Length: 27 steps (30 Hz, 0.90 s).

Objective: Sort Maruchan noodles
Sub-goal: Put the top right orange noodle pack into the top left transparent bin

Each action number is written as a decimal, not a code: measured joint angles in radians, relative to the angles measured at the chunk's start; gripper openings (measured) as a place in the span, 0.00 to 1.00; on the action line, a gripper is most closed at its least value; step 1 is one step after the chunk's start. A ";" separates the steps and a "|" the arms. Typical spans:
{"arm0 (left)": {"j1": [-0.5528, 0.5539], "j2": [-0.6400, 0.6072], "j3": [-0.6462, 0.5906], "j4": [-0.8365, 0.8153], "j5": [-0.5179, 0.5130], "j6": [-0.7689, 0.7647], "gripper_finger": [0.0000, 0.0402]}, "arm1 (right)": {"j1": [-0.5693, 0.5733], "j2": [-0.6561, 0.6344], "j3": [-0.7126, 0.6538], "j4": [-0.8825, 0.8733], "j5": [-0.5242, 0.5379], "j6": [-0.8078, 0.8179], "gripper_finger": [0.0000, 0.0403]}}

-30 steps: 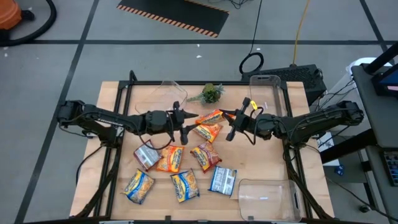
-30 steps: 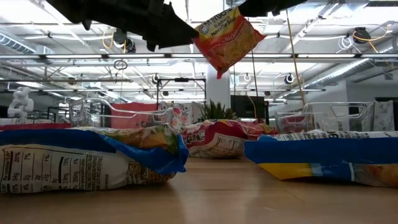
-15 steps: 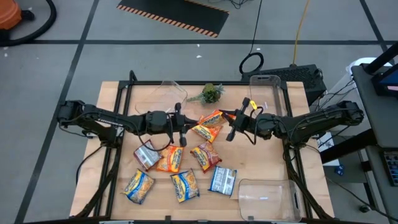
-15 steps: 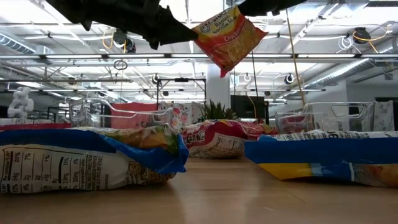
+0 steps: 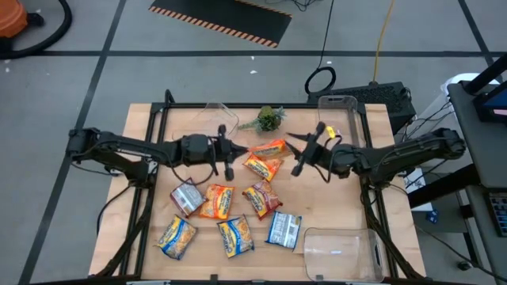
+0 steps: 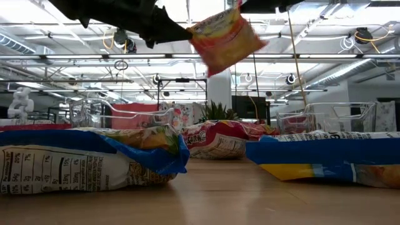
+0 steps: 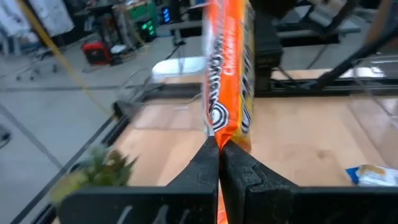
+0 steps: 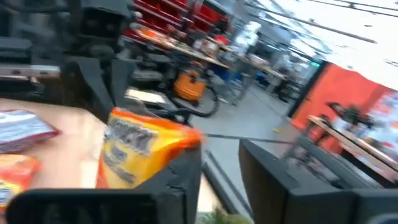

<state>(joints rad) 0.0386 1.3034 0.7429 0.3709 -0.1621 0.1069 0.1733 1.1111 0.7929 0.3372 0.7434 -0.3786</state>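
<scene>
One orange Maruchan noodles packet (image 5: pixel 268 147) hangs in the air over the table's middle, and also shows in the low view (image 6: pixel 225 37). My left gripper (image 5: pixel 236 150) is shut on the packet's left end. My right gripper (image 5: pixel 298 153) stands open just right of the packet, and its own view shows its fingers (image 8: pixel 221 168) apart with the packet (image 8: pixel 143 146) beyond them. Several more packets lie flat on the table: orange (image 5: pixel 262 167), orange (image 5: pixel 218 201), red-brown (image 5: pixel 261 198), silver (image 5: pixel 187 196), yellow-and-blue (image 5: pixel 176 236), blue-white (image 5: pixel 283 229). My left gripper pinches the packet's end edge (image 7: pixel 217 138) between its two shut fingers. The fingers lie level and come from the table's left. The packet sticks out beyond them toward the right, lifted clear of the table.
A green plant sprig (image 5: pixel 269 119) lies at the far middle. Clear plastic bins stand at the far left (image 5: pixel 202 123), far right (image 5: pixel 337 115) and near right (image 5: pixel 337 253). In the low view, packets (image 6: pixel 81 159) lie close in front.
My left gripper has shut on the left end of the orange packet. My right gripper has opened, let go of the right end and drawn back a little toward the table's right edge. The packet stays in the air and has swung slightly left.
</scene>
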 joint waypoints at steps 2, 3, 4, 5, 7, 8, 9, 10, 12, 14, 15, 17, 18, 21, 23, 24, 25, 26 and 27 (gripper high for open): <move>0.024 -0.051 0.000 -0.059 -0.003 -0.012 0.00 | 0.021 -0.029 0.000 -0.014 0.077 -0.004 0.32; 0.035 -0.077 0.000 -0.083 -0.003 -0.012 0.00 | 0.032 -0.048 0.001 -0.030 0.117 -0.009 0.33; 0.046 -0.105 0.000 -0.107 -0.005 -0.014 0.00 | 0.045 -0.063 0.001 -0.045 0.145 -0.015 0.35; 0.058 -0.135 0.000 -0.146 -0.013 -0.015 0.00 | 0.059 -0.079 0.001 -0.054 0.171 -0.021 0.36; 0.081 -0.192 0.000 -0.216 -0.035 -0.008 0.00 | 0.083 -0.109 0.001 -0.074 0.213 -0.029 0.38; 0.092 -0.217 0.000 -0.244 -0.052 -0.002 0.00 | 0.095 -0.123 0.001 -0.083 0.230 -0.030 0.38; 0.106 -0.247 0.000 -0.282 -0.071 0.006 0.00 | 0.104 -0.135 0.001 -0.089 0.239 -0.031 0.38; 0.120 -0.276 0.000 -0.323 -0.090 0.013 0.00 | 0.112 -0.146 0.001 -0.092 0.251 -0.034 0.38; 0.149 -0.322 0.000 -0.368 -0.136 0.027 0.00 | 0.126 -0.162 0.001 -0.107 0.253 -0.034 0.38; 0.182 -0.366 0.000 -0.417 -0.167 0.055 0.00 | 0.137 -0.170 0.001 -0.111 0.254 -0.034 0.38; 0.200 -0.384 0.000 -0.429 -0.176 0.071 0.00 | 0.141 -0.171 0.001 -0.110 0.254 -0.034 0.38; 0.239 -0.413 0.000 -0.469 -0.184 0.102 0.00 | 0.149 -0.171 0.001 -0.111 0.254 -0.034 0.38; 0.260 -0.423 0.000 -0.484 -0.185 0.120 0.00 | 0.152 -0.171 0.001 -0.112 0.253 -0.035 0.38; 0.316 -0.435 0.000 -0.536 -0.187 0.215 0.00 | 0.156 -0.169 0.001 -0.114 0.252 -0.049 0.38; 0.358 -0.431 0.000 -0.550 -0.178 0.336 0.00 | 0.157 -0.168 0.001 -0.121 0.251 -0.055 0.38; 0.380 -0.425 0.000 -0.544 -0.172 0.393 0.00 | 0.157 -0.168 0.001 -0.121 0.251 -0.055 0.38; 0.403 -0.416 0.000 -0.527 -0.153 0.449 0.00 | 0.157 -0.168 0.001 -0.121 0.251 -0.055 0.38; 0.426 -0.406 0.000 -0.511 -0.127 0.497 0.00 | 0.156 -0.168 0.001 -0.120 0.251 -0.055 0.37; 0.450 -0.396 0.000 -0.499 -0.094 0.537 0.00 | 0.156 -0.168 0.001 -0.119 0.251 -0.058 0.37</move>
<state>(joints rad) 0.4885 0.9078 0.7431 -0.1279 -0.2564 0.6441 0.3298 0.9428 0.7937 0.2184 0.9944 -0.4365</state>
